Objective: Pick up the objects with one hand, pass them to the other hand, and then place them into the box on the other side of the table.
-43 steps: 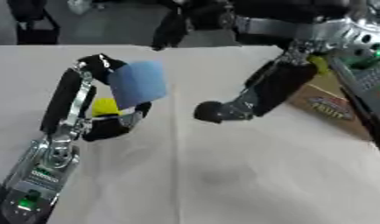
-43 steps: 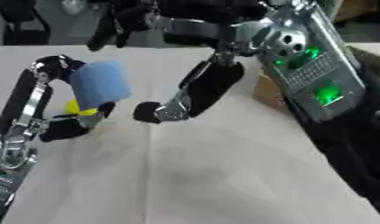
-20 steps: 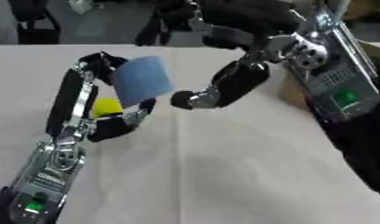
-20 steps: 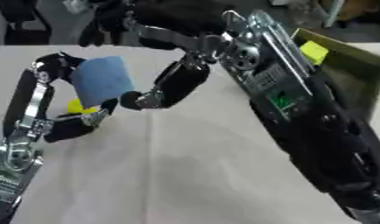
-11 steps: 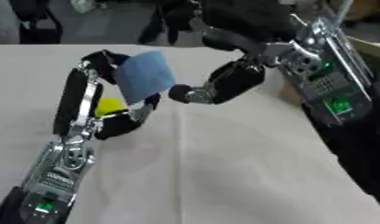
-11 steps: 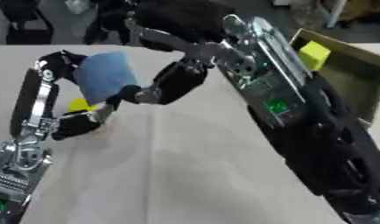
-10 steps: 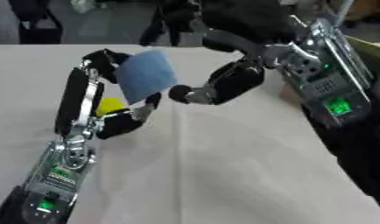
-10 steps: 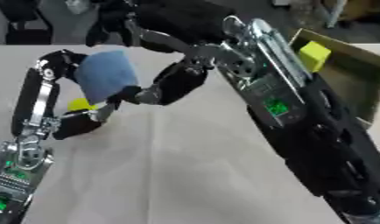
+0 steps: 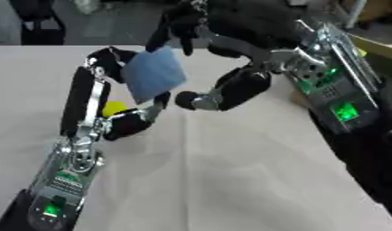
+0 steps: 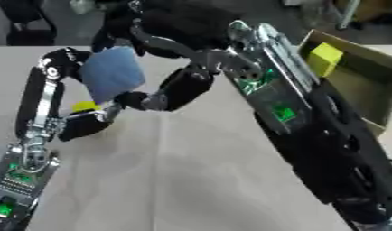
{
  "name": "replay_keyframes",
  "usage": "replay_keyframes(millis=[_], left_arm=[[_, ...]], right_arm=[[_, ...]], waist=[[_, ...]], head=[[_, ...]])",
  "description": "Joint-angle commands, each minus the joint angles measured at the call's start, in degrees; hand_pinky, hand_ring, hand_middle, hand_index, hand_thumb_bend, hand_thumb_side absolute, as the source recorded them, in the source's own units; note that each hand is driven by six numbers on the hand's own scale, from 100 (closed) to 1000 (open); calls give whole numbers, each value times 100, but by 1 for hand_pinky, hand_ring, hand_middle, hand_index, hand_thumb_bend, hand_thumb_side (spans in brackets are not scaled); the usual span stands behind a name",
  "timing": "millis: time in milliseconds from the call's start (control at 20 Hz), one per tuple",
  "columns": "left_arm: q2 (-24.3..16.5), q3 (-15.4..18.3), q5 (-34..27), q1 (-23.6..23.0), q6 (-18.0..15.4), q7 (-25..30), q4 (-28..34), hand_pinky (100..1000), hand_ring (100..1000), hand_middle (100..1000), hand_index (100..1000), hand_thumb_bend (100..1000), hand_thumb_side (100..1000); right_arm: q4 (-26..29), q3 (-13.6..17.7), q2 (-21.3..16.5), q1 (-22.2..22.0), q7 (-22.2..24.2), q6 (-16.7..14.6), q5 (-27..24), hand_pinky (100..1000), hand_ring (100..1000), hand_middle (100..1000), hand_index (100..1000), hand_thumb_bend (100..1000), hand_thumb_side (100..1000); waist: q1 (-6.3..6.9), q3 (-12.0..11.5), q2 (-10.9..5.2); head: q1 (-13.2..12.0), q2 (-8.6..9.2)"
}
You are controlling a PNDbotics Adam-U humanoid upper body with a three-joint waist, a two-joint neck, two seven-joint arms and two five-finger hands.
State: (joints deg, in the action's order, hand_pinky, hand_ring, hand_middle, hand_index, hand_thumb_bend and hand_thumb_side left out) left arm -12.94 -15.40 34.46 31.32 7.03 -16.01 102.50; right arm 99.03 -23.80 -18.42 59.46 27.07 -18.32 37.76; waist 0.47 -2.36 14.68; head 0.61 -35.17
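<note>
A blue block is held up above the table, tilted, in my left hand (image 9: 87, 101). The fingers curl over its top left corner and the thumb (image 9: 134, 122) props its lower edge. My right hand (image 9: 240, 85) has come in from the right. Its thumb tip (image 9: 186, 99) lies just below the block's right corner, and its dark fingers (image 9: 177, 28) hang spread above the block's top edge, not closed on it. A small yellow thing (image 9: 114, 108) lies on the table behind my left hand.
An open cardboard box (image 10: 359, 83) stands at the table's right edge with a yellow block (image 10: 324, 57) in it. My right forearm (image 10: 272, 97) crosses the right half of the white table (image 9: 223, 180). Dark chairs stand beyond the far edge.
My right hand has moved left across the table to the blue block, thumb under and fingers over it. My left hand still holds the block raised, slightly higher.
</note>
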Motion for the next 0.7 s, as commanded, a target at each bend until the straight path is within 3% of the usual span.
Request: replay_keyframes(millis=[50,700], left_arm=[[22,-13,-22,95,-21,-21,131,518,467,397,570,100,116],[166,-41,-47,85,-47,-89,165,513,464,394,567,100,131]], right_arm=[[21,97,-14,92,-59,8,84,750,518,695,824,433,190],[-95,266,56,30,-260,106,268,768,547,718,846,435,179]], waist=[[-36,-12,-149],[-30,-37,-114]], head=[[9,39],[47,99]])
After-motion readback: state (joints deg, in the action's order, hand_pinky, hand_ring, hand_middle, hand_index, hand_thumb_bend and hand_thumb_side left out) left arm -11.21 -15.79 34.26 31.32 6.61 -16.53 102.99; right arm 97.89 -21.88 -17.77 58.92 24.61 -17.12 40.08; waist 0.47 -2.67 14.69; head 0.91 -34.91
